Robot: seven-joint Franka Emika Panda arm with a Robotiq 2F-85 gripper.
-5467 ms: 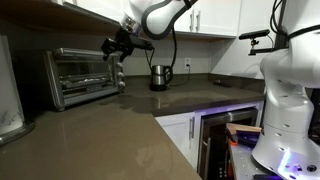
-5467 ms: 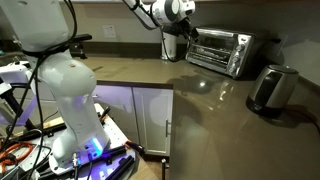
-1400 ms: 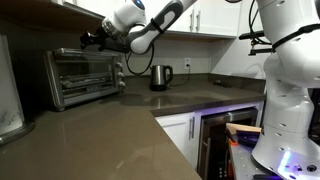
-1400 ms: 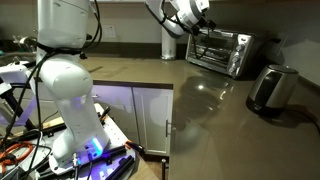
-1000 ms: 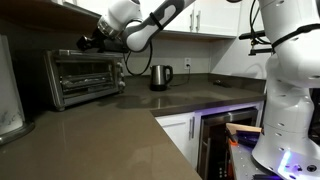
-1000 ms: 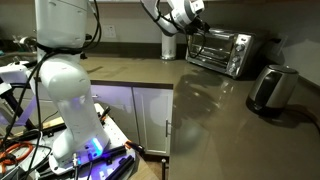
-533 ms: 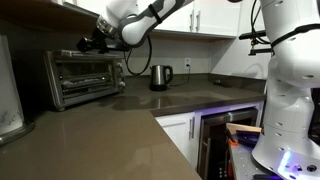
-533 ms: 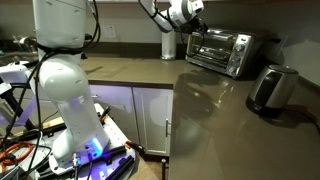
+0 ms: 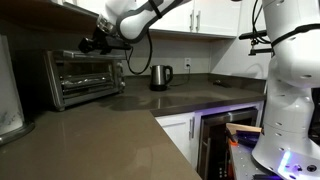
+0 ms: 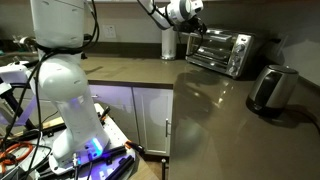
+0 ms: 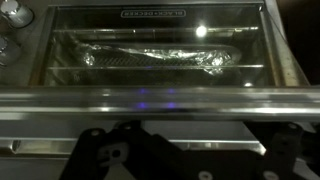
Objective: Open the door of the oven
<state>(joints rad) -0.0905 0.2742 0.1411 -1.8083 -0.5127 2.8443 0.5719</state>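
Observation:
The silver toaster oven (image 9: 82, 76) stands on the counter against the wall and shows in both exterior views (image 10: 222, 50). Its glass door (image 11: 150, 45) looks closed, with foil on the rack behind it. The horizontal bar handle (image 11: 160, 101) runs across the wrist view. My gripper (image 9: 90, 44) hovers at the oven's top front edge, just above the handle; it also shows in an exterior view (image 10: 191, 29). In the wrist view its fingers (image 11: 190, 150) are spread wide on either side below the handle, open and empty.
A steel kettle (image 9: 160, 76) stands on the counter beside the oven. A dark rounded appliance (image 10: 271, 88) sits near the counter's end. Wall cabinets (image 9: 215, 18) hang above. A dark under-counter appliance door (image 9: 212, 145) is below the counter edge.
Over the last seconds my gripper moved from the oven's knob side across to the top front edge above the handle. The door has not moved.

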